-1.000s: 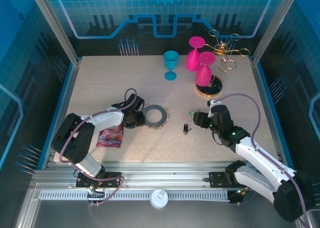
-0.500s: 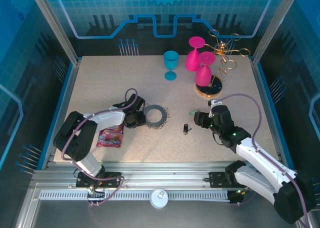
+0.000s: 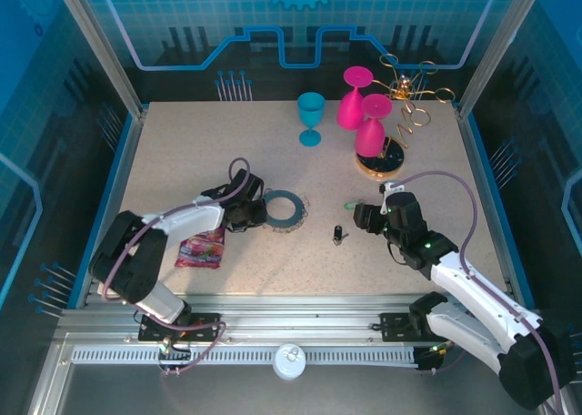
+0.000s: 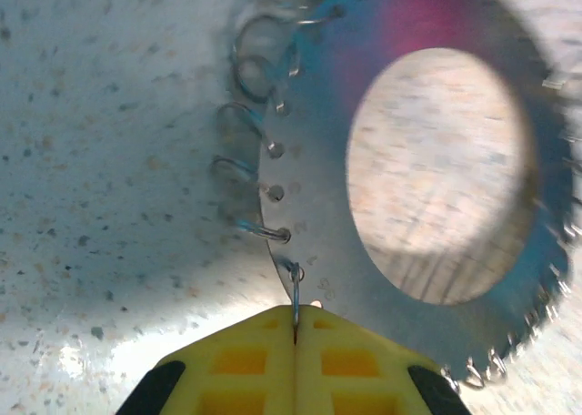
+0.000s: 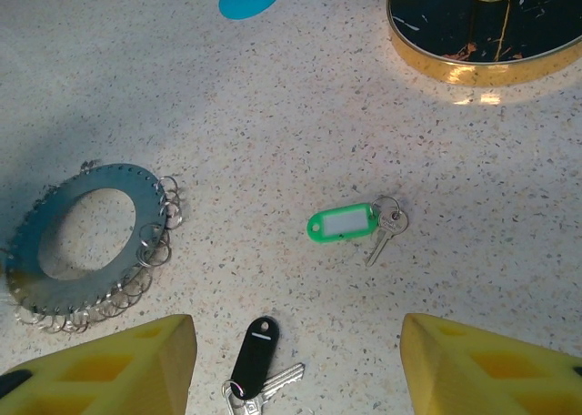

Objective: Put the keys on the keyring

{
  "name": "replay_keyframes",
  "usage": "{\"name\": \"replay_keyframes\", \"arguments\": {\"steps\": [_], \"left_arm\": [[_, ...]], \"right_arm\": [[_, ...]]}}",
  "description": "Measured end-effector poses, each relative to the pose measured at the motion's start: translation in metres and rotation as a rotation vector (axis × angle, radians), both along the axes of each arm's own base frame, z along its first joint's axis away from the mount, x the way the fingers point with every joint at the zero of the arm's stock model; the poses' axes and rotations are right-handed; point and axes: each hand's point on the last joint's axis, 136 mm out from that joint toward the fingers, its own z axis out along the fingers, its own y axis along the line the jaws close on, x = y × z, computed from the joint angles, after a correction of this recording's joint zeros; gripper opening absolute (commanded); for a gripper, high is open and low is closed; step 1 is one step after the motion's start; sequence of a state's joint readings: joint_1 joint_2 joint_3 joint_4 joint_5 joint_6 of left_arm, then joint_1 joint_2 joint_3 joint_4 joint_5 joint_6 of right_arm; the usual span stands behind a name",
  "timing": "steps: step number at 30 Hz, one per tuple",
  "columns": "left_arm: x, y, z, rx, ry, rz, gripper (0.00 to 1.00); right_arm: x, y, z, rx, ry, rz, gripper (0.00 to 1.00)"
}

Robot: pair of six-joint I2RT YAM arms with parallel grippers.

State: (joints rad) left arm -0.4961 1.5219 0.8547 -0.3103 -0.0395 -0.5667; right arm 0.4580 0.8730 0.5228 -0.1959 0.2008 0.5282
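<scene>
A: Two keys lie apart on the table (image 5: 273, 96), a green key (image 5: 350, 224) and a black key (image 5: 255, 356), both to the right of the keyring (image 4: 314, 115).

B: Jaws?

A: The left gripper (image 4: 296, 319) has its jaws pressed together on one wire loop (image 4: 295, 292) at the ring's rim. The right gripper (image 5: 300, 365) has its jaws spread above both keys.

Speckled tabletop (image 3: 182, 151) w/ blue encl. walls (image 3: 300, 15)

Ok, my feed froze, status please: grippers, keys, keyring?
Left gripper shut on a keyring loop. Right gripper open above green key and black key, both loose on table. Nothing between.
</scene>
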Motion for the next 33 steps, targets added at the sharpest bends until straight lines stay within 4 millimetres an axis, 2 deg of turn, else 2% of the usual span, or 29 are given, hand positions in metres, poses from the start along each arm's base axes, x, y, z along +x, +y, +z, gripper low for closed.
{"name": "replay_keyframes", "arguments": {"steps": [4,7,13,21,26,28,33], "left_arm": [[-0.004,-0.016,0.059,-0.012,-0.2,-0.163,0.0],[-0.007,-0.017,0.096,0.015,-0.348,-0.285,0.0],[-0.021,-0.022,0.139,0.122,-0.632,-0.607,0.0],[-0.037,-0.038,0.157,0.228,-0.876,-0.937,0.0],[-0.048,-0.049,0.154,0.226,-0.98,-1.064,0.0],[-0.053,-0.052,0.147,0.22,-0.997,-1.105,0.0],[-0.065,-0.06,0.136,0.177,-1.042,-1.185,0.0]], "right_arm": [[0.0,0.0,0.001,-0.003,-0.004,0.003,0.62],[0.002,0.001,0.005,-0.013,-0.016,0.013,0.62],[0.013,0.009,0.037,-0.029,-0.106,0.064,0.63],[0.017,0.043,0.074,-0.048,-0.276,0.301,0.65],[0.006,0.076,0.098,-0.076,-0.472,0.535,0.54],[-0.003,0.09,0.098,-0.088,-0.562,0.644,0.51],[-0.023,0.124,0.074,-0.129,-0.67,0.904,0.44]]}}
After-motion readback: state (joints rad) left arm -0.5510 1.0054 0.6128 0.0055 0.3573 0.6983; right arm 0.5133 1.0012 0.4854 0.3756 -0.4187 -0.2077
